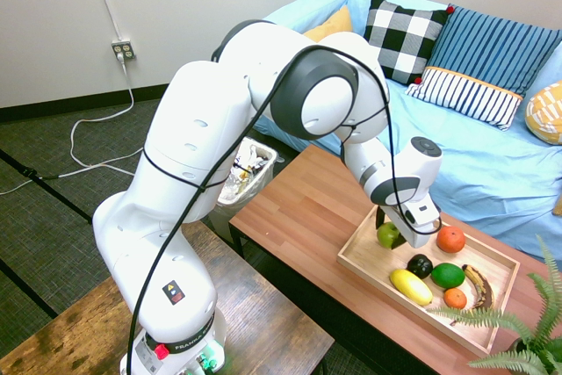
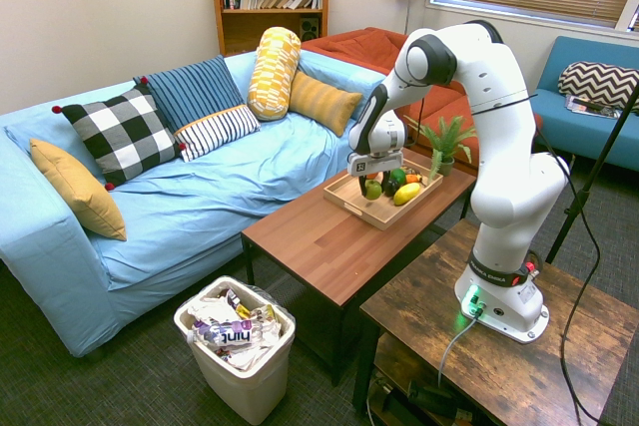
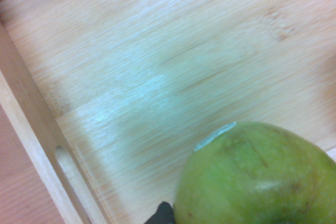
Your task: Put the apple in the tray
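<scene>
The yellow-green apple (image 1: 385,236) (image 2: 373,189) is at the near-left end of the light wooden tray (image 1: 367,275) (image 2: 351,204), at or just above its floor. My gripper (image 1: 390,232) (image 2: 368,187) points down over it, one dark finger on each side, shut on the apple. Seen from the wrist, the apple (image 3: 257,177) fills the lower right, with the bare tray floor (image 3: 157,77) and a side wall with a handle slot close behind it.
More fruit fills the tray: a red-orange round one (image 1: 450,239), a dark avocado (image 1: 420,265), a green oval one (image 1: 447,275), a yellow one (image 1: 410,286), a small orange (image 1: 455,298) and a dark banana (image 1: 479,285). A potted fern (image 1: 527,331) stands beside it. A full waste bin (image 1: 248,169) sits by the table.
</scene>
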Controlling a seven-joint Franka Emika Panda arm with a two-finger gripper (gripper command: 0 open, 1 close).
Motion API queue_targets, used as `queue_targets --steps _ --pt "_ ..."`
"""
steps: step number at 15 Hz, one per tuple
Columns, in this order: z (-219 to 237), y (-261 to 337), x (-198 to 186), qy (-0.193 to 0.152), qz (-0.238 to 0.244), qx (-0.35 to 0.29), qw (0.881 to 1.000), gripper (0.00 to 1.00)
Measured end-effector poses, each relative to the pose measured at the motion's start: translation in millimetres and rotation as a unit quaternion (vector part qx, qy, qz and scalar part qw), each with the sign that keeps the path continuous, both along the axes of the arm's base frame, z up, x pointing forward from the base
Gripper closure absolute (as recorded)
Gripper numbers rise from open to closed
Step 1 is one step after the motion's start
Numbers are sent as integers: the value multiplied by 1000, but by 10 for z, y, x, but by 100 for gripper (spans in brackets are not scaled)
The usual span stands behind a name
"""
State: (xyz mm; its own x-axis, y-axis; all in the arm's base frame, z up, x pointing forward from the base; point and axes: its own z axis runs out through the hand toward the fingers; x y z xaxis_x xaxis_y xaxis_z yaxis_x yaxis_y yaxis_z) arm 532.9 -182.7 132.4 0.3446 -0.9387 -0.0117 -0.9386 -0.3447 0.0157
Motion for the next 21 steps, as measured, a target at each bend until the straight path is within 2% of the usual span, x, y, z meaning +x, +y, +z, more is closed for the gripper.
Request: queue_targets --steps 3,4,15,21 --pt "-182 59 93 4 0 4 1000 100" --pt "-203 51 110 3 -2 5 1000 0" --pt "-180 -61 117 0 11 2 1000 0" --pt "369 -186 -10 -34 28 5 999 0"
